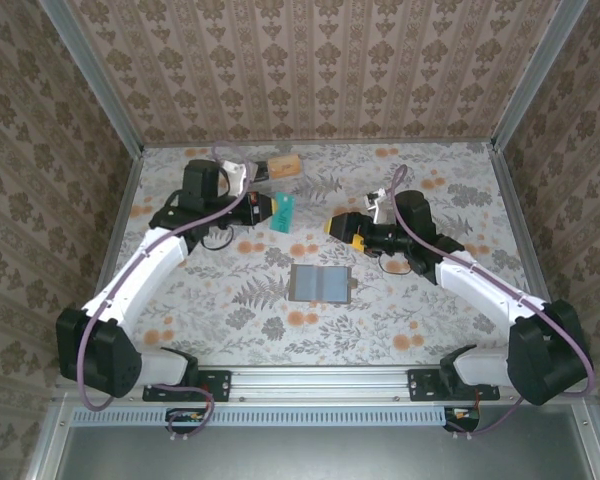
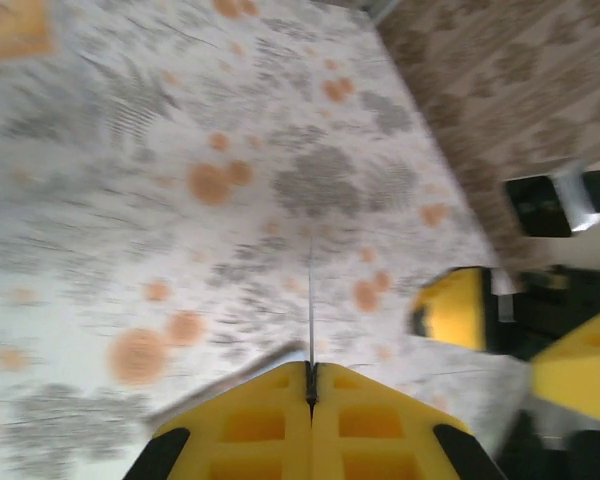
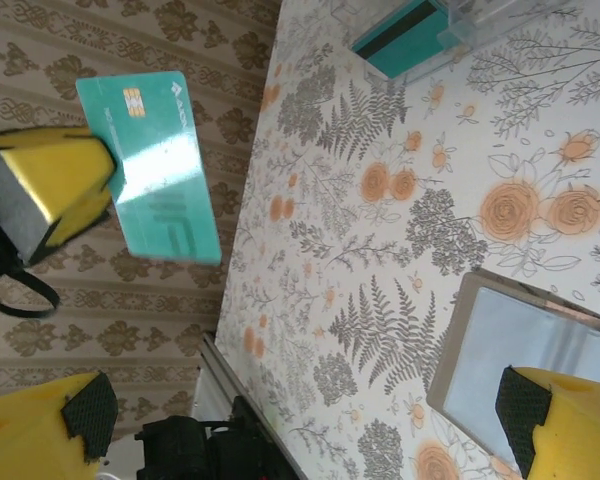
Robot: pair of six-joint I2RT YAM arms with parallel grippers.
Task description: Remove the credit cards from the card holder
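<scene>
Tabletop point(image 1: 430, 310): card holder point(image 1: 321, 283) open; L claw point(image 1: 271, 208) grips teal card point(image 1: 284, 211); R claw point(image 1: 334, 224) open; 2nd card point(image 3: 395, 40) in tray point(image 3: 472, 14).

In the right wrist view the card holder point(image 3: 515, 335) is cut off by the right edge, and a yellow finger point(image 3: 570, 425) hides its lower corner. Far above the holder, a teal card point(image 3: 398, 38) is cut by the top edge. The left wrist view is blurred, and the pinched card point(image 2: 310, 290) there is just a thin edge-on line.
</scene>
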